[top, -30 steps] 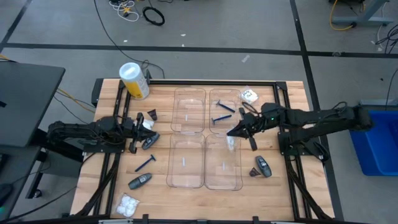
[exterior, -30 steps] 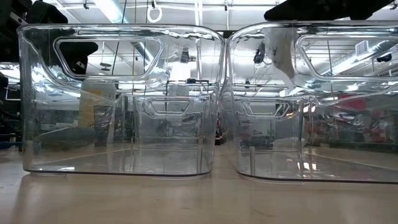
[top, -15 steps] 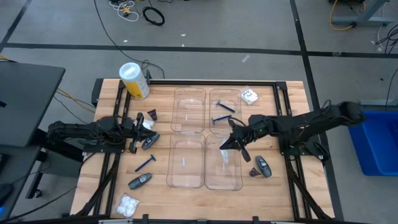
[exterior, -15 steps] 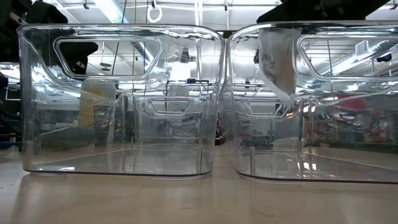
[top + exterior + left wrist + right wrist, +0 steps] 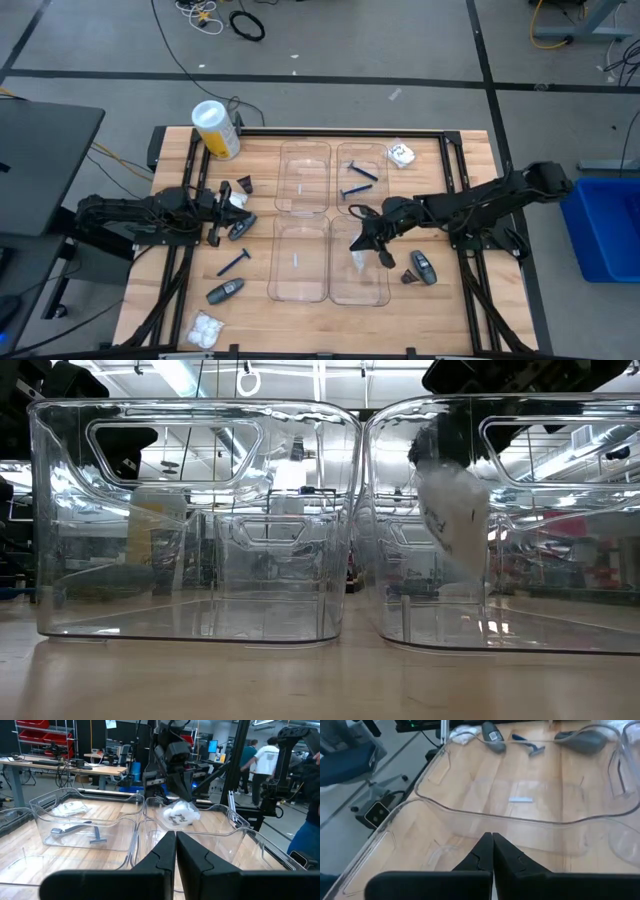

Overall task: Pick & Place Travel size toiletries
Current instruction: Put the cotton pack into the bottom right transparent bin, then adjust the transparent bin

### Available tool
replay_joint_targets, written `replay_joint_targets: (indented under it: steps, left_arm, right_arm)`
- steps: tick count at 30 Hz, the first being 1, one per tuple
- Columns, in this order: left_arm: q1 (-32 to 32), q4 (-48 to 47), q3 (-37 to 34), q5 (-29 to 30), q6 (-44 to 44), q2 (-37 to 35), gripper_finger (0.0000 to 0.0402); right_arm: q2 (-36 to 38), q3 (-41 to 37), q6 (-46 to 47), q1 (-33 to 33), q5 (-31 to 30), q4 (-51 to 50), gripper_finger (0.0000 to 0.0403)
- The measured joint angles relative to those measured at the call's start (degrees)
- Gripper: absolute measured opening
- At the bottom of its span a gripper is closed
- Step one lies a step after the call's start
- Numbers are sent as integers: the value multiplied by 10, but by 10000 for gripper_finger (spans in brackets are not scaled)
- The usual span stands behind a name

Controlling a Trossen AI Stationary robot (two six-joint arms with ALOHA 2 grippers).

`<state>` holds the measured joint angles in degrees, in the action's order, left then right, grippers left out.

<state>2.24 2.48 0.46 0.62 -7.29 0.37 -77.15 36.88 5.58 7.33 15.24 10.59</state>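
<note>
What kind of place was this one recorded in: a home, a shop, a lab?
Most likely a robotics lab or workshop. Beyond the wooden table the left wrist view shows workbenches, shelving with red bins and people standing about; cables lie on the taped grey floor.

Even, bright overhead light fills the high view, with only soft short shadows beside the arms on the wooden table (image 5: 260, 300). In the low view, ceiling strip lights glare through the clear trays (image 5: 190, 520), whose curved walls warp the room behind; the near tabletop is blurred. Both wrist views show their own fingers soft and out of focus at bottom centre
</note>
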Motion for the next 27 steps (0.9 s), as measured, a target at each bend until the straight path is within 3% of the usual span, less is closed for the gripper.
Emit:
replay_joint_targets:
  steps: [10, 21, 27]
  left_arm:
    - [0, 0, 0, 0, 0, 0, 22]
    - [0, 0, 0, 0, 0, 0, 22]
    - [0, 0, 0, 0, 0, 0, 22]
  right_arm:
    - [-1, 0, 20, 0, -1, -24, 16]
    - [-1, 0, 47, -2, -1, -52, 141]
    - [-1, 0, 43, -2, -17, -52, 183]
